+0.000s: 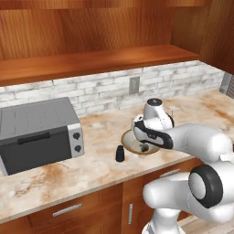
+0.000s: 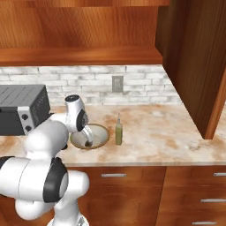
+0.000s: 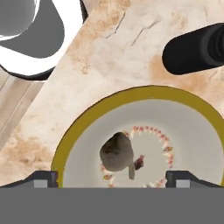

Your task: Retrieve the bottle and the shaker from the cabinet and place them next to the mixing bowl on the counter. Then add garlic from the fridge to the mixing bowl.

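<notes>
Kitchen counter [image 1: 55,178] under the wooden cabinet [image 1: 91,64]: we hover over the mixing bowl [image 2: 103,132], jaws spread and holding nothing.

We see the gripper [image 3: 111,177] pointing almost straight down into the bowl, its two tips standing wide apart on either side of the garlic [image 3: 117,151], which lies free on the bowl floor, so we judge it already dropped in. From our hand, the garlic sits just below and between the tips, no longer touching either; its thin stem end points toward us in the hand view. The shaker [image 1: 119,153] stands just beside the bowl on the toaster oven [image 1: 39,132] side, and the bottle [image 2: 118,130] stands upright just beside the opposite rim. Any coming move, as we judge it, is straight up and away, keeping clear of both neighbours.
</notes>
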